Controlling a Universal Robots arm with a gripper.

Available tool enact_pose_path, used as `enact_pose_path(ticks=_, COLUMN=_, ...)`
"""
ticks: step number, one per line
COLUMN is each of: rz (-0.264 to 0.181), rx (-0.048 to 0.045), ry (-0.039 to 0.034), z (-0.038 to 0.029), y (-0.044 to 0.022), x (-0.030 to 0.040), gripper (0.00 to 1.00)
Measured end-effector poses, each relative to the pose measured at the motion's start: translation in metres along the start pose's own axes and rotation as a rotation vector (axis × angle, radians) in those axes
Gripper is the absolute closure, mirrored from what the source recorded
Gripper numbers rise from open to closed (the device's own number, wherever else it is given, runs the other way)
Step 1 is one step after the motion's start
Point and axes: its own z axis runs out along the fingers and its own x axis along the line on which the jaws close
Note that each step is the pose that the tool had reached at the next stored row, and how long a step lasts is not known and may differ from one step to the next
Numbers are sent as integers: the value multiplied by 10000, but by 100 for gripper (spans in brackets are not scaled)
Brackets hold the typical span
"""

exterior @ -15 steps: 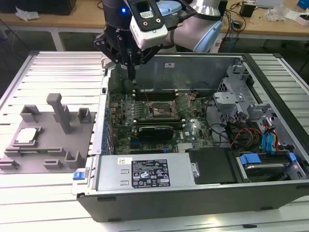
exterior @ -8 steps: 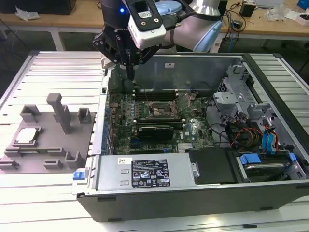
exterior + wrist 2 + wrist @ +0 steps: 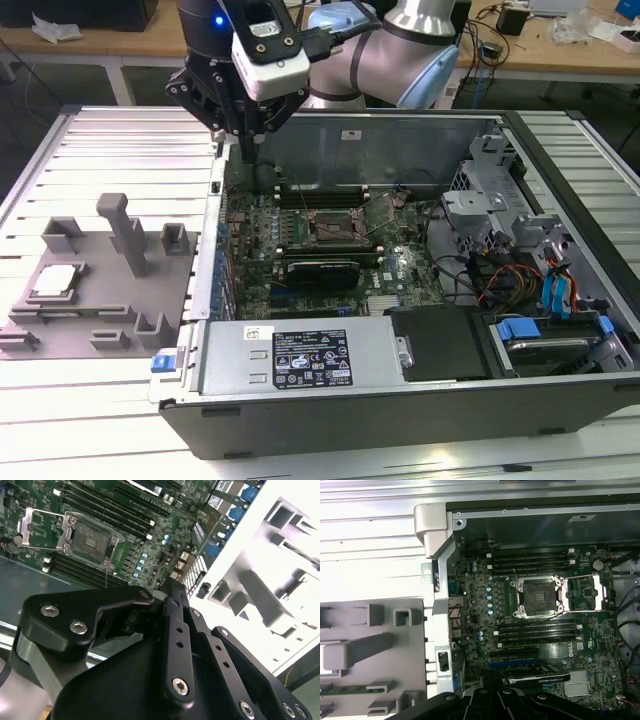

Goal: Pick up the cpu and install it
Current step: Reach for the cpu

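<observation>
- The cpu lies flat on the grey fixture, on the tabletop at the exterior view's left, well apart from the claw.
- Risk, as I judge it: the open socket has bare contacts, and a chip lowered tilted or turned wrongly could bend them. The tall post near the chip could catch the claw.
- The claw points down over the far left corner of the computer case, clenched on nothing.

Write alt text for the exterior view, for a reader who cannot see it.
A robot arm's gripper hangs above an open computer case's far corner, toward the exterior view's left. The cpu lies on a grey fixture plate beside the case, further left, apart from the gripper. The motherboard's socket stands open and empty.
</observation>
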Motion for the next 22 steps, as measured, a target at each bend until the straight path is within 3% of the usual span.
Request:
enact_pose_path(ticks=4, rz=-1, rx=-2, ry=-7, z=-2, y=-4, x=55, gripper=89)
enact_pose_path(ticks=10, rz=-3, rx=-13, ry=-67, z=-7, y=-15, x=203, gripper=89)
enact_pose_path(ticks=13, rz=-5, rx=-19, ry=-129, z=-11, y=-23, x=319, gripper=89)
enact_pose_path(ticks=22, rz=-11, rx=-28, ry=-237, z=-19, y=-38, x=520, gripper=89)
